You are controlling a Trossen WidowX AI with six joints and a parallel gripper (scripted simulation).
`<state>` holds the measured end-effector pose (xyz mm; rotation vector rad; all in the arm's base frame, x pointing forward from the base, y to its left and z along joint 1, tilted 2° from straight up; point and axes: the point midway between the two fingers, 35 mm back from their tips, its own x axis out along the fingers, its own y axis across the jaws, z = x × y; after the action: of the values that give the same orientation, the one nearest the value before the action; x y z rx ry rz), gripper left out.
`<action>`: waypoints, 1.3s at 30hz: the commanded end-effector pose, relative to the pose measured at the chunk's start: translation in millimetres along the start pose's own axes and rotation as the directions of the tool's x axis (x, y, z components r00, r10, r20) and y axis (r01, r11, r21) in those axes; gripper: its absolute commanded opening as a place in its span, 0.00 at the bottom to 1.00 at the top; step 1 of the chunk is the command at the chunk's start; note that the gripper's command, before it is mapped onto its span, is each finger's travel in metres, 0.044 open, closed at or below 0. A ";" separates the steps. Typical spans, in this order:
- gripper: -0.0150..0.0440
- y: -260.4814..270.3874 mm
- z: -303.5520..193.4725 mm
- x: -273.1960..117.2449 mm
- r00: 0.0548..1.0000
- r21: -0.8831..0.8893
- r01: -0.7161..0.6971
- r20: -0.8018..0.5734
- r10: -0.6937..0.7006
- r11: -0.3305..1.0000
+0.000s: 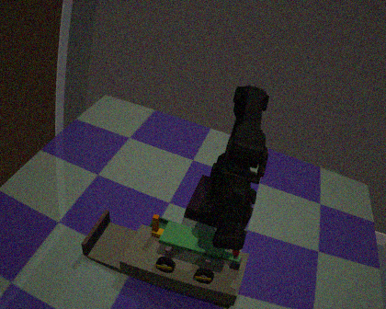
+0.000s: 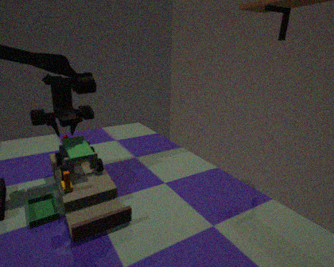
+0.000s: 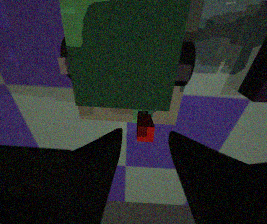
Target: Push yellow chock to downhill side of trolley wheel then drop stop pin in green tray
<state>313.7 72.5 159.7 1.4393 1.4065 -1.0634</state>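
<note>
While the green tray (image 2: 44, 221) is lying beside the ramp (image 1: 141, 263) (image 2: 91, 195) (image 3: 99, 114) in the exterior view, the yellow chock (image 1: 155, 223) (image 2: 67, 183) is being borne by the ramp at seven o'clock from the trolley (image 1: 182, 235) (image 2: 82, 150) (image 3: 129, 60). Farther off, the red-headed pin (image 1: 235, 253) (image 2: 65, 137) (image 3: 145, 134) is standing at the trolley's uphill end, toward eleven o'clock, and above it the gripper (image 1: 231, 246) (image 2: 65, 133) (image 3: 145, 135) is being held spread, nothing pinched.

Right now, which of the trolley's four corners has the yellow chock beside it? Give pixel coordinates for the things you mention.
The downhill corner on the green tray's side (image 2: 61, 158); the chock (image 1: 156, 230) (image 2: 67, 183) stands there, while the other three corners have none.
</note>
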 end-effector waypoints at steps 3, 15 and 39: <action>0.58 -0.4 -0.7 3.8 1.000 0.003 0.003 -0.006 -0.003 1.000; 0.58 0.4 -0.3 20.5 1.000 0.003 0.002 -0.006 -0.002 1.000; 0.49 0.0 -0.9 40.0 1.000 -0.001 -0.005 -0.003 0.005 1.000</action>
<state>314.0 84.9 121.3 1.4424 1.4053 -1.0585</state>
